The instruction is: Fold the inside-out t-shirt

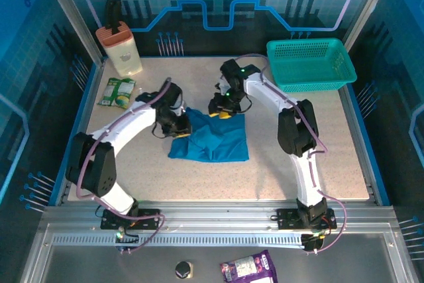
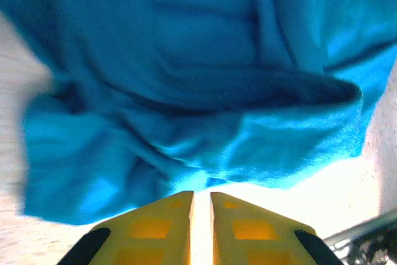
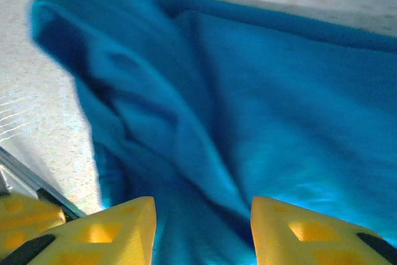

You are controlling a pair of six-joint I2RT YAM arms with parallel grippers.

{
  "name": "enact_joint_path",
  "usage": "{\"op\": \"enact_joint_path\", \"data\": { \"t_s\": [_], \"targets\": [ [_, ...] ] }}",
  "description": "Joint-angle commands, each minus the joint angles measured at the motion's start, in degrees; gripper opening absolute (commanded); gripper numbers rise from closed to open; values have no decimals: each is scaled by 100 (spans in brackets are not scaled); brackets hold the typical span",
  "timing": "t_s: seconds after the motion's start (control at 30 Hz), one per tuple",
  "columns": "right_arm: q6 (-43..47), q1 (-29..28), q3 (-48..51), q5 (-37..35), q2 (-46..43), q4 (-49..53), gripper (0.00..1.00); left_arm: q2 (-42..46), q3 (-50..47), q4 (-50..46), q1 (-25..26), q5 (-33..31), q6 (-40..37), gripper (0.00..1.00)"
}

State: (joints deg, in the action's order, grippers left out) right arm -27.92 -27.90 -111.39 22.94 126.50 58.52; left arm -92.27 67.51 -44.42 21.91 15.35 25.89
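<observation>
Top external: crumpled medium-blue cloth t-shirt (image 1: 213,138) was laid on speckled bench (image 1: 331,157); left hand (image 2: 201,206) was nearly pressed together, empty; right hand (image 3: 203,215) was spread over cloth.

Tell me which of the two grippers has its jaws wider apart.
The right gripper: blue t-shirt cloth shows in a broad gap between its jaws. The left gripper shows just a thin slit.

A speckled beige tabletop (image 1: 318,157) fills the middle of the frame; blue printed walls (image 1: 59,4) enclose it; a metal rail (image 1: 218,220) runs along the bottom.
</observation>
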Motion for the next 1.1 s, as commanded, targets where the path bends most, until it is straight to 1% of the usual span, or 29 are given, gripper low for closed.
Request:
{"op": "enact_joint_path", "data": {
  "t_s": [0.0, 0.07, 0.13, 0.27, 0.33, 0.43, 0.53, 0.67, 0.73, 0.8, 0.9, 0.93, 1.0, 1.07],
  "targets": [
    [346, 127, 162, 125, 190, -10, 44, -237, -413, 484, 310, 548, 628, 16],
    [366, 218, 267, 212, 296, -95, 44, -270, -748, 997, 410, 860, 916, 17],
    [370, 276, 378, 227, 364, -169, 44, -340, -1035, 1355, 406, 982, 1126, 18],
    [140, 493, 952, -40, 247, -396, 44, -654, -1030, 1176, 385, 575, 955, 17],
    [-3, 630, 1487, -152, -15, -606, 44, -812, -990, 1093, 304, 384, 826, 18],
    [-139, 746, 2410, -202, -520, -905, 44, -1030, -865, 1067, 54, 307, 631, 18],
    [-367, 736, 3376, -181, -1112, -1185, 43, -1364, -506, 985, -197, 311, 359, 17],
    [-945, 556, 4650, -164, -2075, -1580, 43, -1826, 321, 570, -428, 148, -115, 17],
    [-1317, 300, 5219, -108, -2595, -1839, 43, -2051, 751, 360, -562, 51, -326, 17],
    [-1714, -29, 5557, 76, -2911, -2138, 43, -2219, 1103, 236, -679, -18, -495, 17],
    [-1933, -372, 5550, 361, -3118, -2315, 42, -2348, 1648, -28, -800, -45, -764, 16],
    [-1891, -386, 5429, 244, -3212, -2207, 42, -2268, 1768, -72, -805, -37, -883, 16],
    [-1625, -312, 5061, -354, -3378, -1827, 42, -2003, 1870, -68, -751, 114, -1113, 18],
    [-1209, -194, 4588, -1091, -3343, -1326, 43, -1710, 1904, -127, -616, 97, -1195, 20]
  ]
}}
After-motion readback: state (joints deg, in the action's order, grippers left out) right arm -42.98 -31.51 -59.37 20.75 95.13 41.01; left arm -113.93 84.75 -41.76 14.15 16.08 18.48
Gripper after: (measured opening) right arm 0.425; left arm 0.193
